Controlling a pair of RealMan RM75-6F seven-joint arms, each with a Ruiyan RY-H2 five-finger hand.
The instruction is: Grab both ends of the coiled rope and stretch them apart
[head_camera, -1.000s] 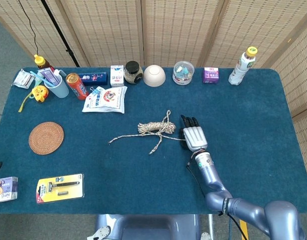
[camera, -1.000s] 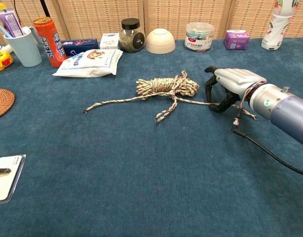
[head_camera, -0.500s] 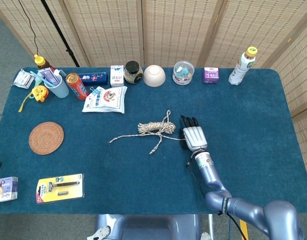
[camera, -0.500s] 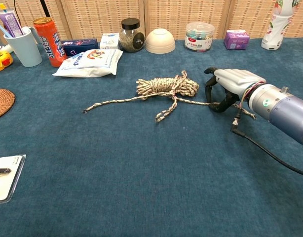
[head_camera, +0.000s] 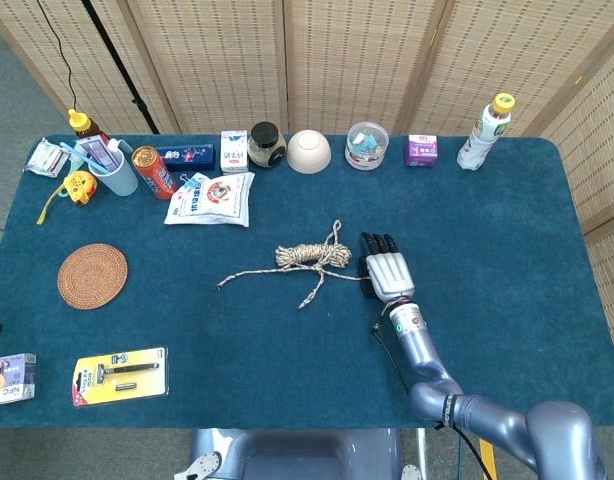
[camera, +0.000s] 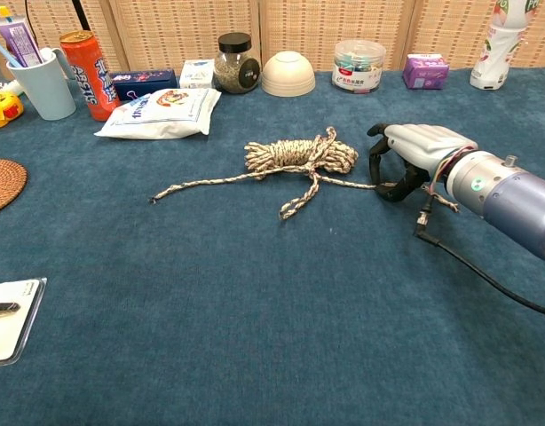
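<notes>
**Right hand at the rope's right end; left end lies unclaimed**

The coiled rope (head_camera: 312, 256) sits mid-table, its long axis running left to right. One loose end (camera: 157, 195) trails leftward, well apart from any hand. The other strand runs right, under the right hand (camera: 406, 160), whose fingers (camera: 375, 164) curl down over it. Whether they actually pinch the strand cannot be told from either view. The left hand is not in view, so the trailing left end falls to it by side. The table (head_camera: 507, 220) is covered in dark blue cloth, with woven screens (head_camera: 337, 60) behind and small goods ranged along the far edge.
</notes>
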